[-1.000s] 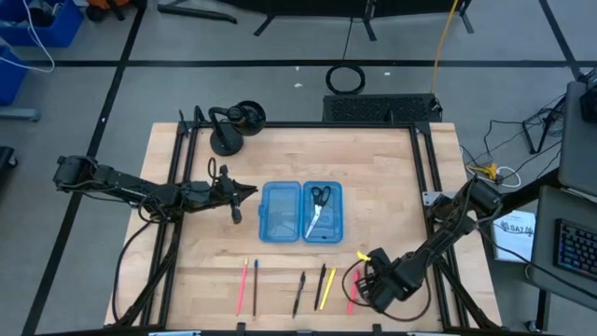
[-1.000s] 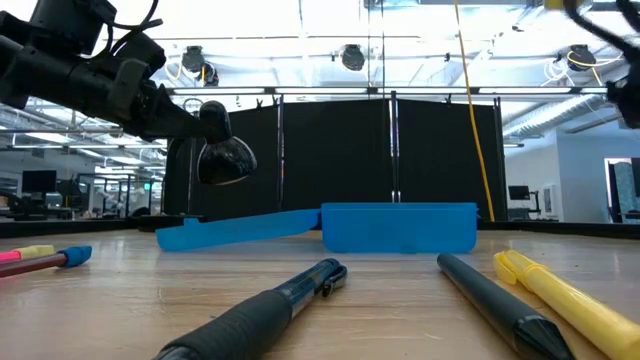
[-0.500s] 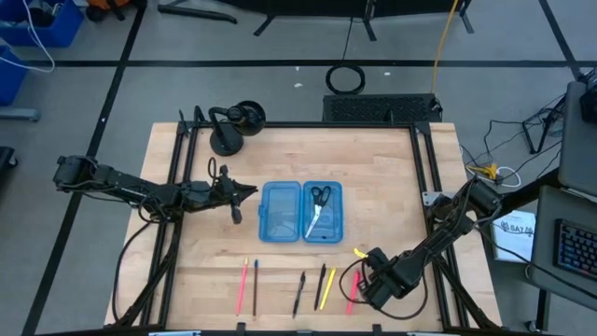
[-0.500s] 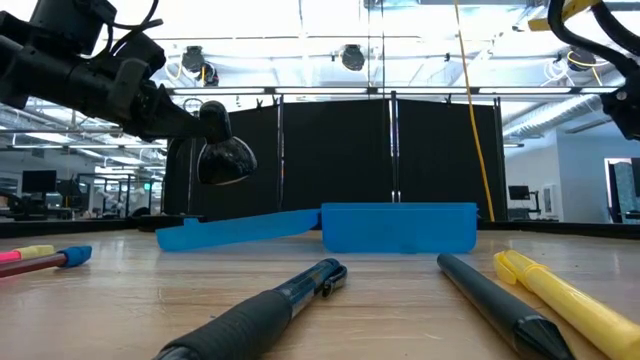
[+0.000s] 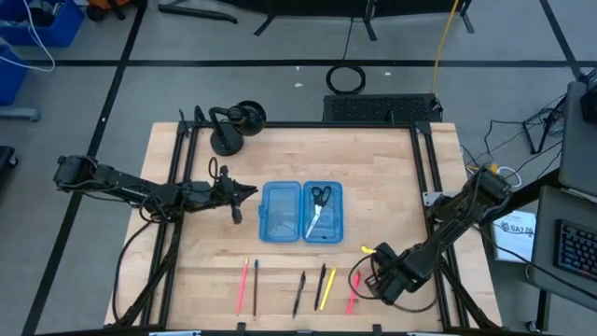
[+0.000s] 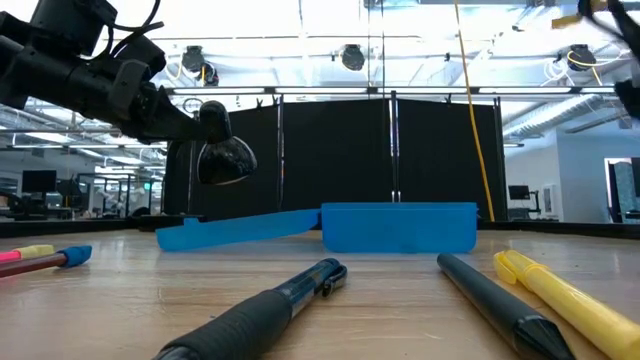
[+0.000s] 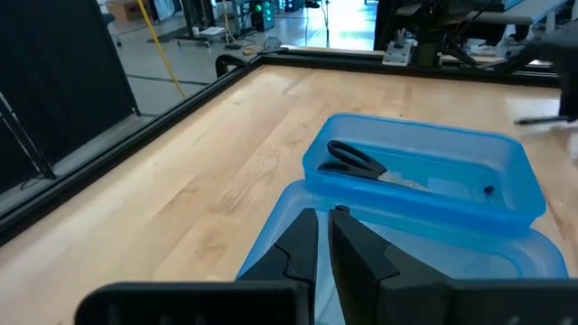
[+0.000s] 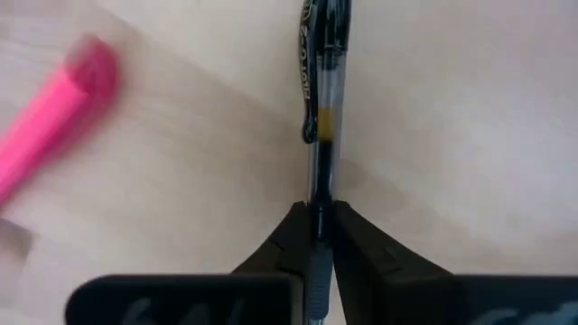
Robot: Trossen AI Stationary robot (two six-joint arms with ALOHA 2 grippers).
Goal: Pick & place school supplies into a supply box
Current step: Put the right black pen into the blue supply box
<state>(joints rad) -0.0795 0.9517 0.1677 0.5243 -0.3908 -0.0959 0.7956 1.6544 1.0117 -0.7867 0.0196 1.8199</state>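
Pens and pencils lay in a loose row along the near edge of the wooden table [image 5: 280, 159]: a pink pencil [image 5: 244, 280] and a dark one beside it at the left, a black pen [image 5: 299, 292] in the middle, another black pen and a yellow pen [image 5: 327, 288] side by side, and a pink marker [image 5: 354, 291] at the right end. In the low view the black pen [image 6: 262, 312] and the yellow pen [image 6: 565, 300] filled the foreground. Just beside the pink marker hung the right gripper [image 5: 371, 269], above the table's near right part; in its wrist view its fingers [image 8: 291, 236] were pinched together on a clear-barrelled black pen [image 8: 321, 108], with the pink marker [image 8: 54, 122] lying apart from it on the wood. Farther back, mid-table, the supply box [image 5: 301, 212] lay open, its two blue halves flat side by side, with the black-handled scissors [image 5: 317, 207] in the right half. Left of the box, the left gripper [image 5: 244, 192] hovered just off the box's left half with its fingers [image 7: 298, 248] pressed nearly together on nothing. At the far left corner stood a black desk lamp [image 5: 233, 126].
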